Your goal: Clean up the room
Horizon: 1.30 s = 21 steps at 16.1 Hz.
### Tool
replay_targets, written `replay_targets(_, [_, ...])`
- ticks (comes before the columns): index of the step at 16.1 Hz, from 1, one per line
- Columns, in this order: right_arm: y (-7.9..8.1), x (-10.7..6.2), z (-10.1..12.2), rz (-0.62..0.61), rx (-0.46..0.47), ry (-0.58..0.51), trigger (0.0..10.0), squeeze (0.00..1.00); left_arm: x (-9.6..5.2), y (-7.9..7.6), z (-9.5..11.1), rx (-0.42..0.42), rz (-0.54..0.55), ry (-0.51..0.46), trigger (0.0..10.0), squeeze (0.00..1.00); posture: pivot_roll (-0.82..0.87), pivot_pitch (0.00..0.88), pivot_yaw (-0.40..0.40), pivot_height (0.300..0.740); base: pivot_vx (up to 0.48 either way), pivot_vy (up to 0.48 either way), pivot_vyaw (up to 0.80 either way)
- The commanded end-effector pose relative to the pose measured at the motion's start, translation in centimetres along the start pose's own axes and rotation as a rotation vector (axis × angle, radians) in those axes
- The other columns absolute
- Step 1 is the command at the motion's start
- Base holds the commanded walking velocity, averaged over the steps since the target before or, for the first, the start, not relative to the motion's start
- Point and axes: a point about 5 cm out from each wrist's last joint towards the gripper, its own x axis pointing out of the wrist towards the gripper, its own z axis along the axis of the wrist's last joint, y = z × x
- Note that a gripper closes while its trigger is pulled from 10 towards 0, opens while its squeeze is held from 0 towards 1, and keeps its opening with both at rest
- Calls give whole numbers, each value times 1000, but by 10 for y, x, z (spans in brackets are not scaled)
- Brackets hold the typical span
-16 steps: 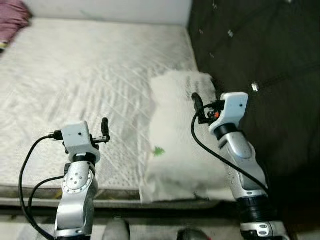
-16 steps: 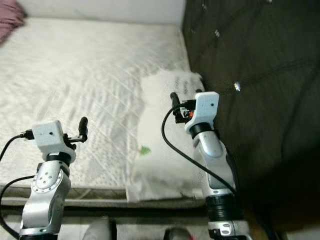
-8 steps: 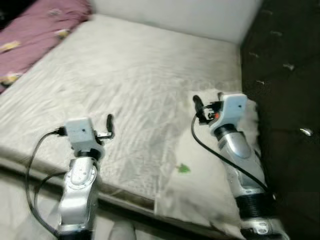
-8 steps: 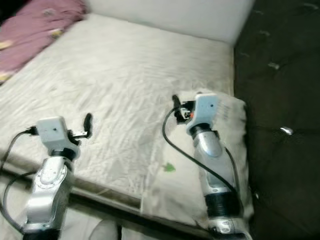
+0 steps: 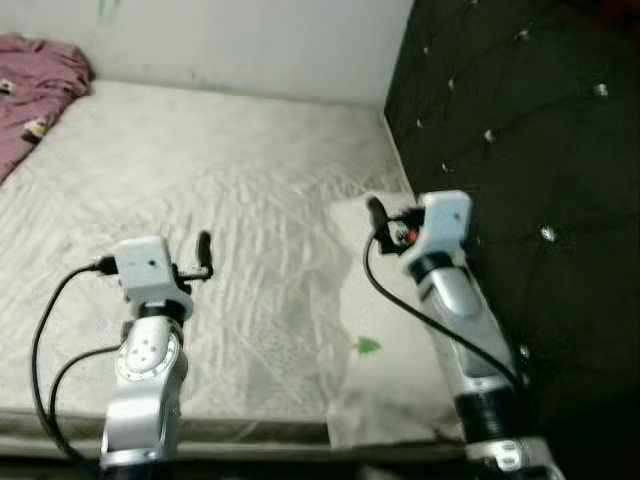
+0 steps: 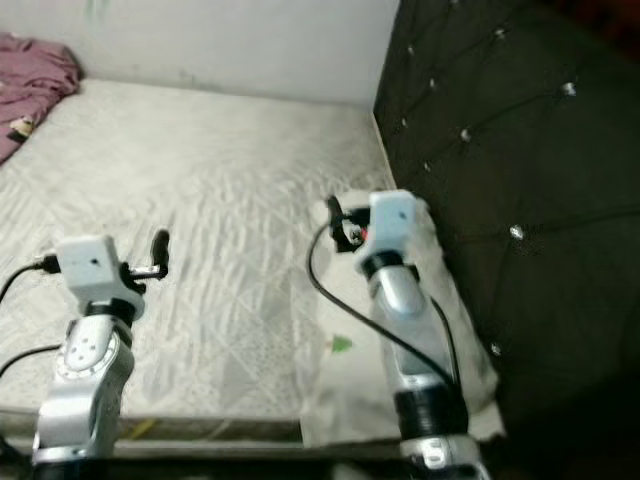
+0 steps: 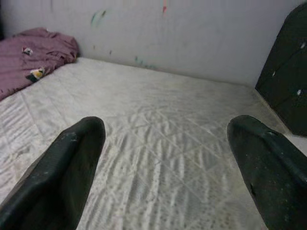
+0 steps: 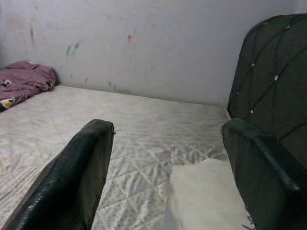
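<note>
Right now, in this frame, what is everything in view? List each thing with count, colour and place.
mattress: one, white quilted, spread before the robot up to the wall.
pillow: one, white with a small green mark, on the mattress's right edge beside the headboard.
blanket: one, purple, bunched at the far left corner of the mattress.
headboard: one, black tufted with shiny buttons, on the right.
wall: one, whitish with faint colour smudges, behind the mattress.
left gripper: one, black fingers open, over the mattress.
right gripper: one, black fingers open, above the pillow.
</note>
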Motion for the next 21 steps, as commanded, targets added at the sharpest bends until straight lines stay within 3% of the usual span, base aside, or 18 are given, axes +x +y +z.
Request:
replay_targets(1, [-7, -2, 1, -17, 2, -4, 10000, 0, -1, -5, 0, -8, -15, 0, 10000, 0, 61, 0, -56, 740, 0, 0, 0])
replay_targets(5, [-7, -4, -3, -14, -9, 6, 10000, 0, -1, -6, -1, -3, -21, -5, 10000, 0, 62, 0, -55, 740, 0, 0, 0])
replay_targets(21, [-8, -1, -5, -22, -18, 14, 10000, 0, 1, -6, 1, -50, -37, -22, 10000, 0, 66, 0, -57, 740, 0, 480, -57])
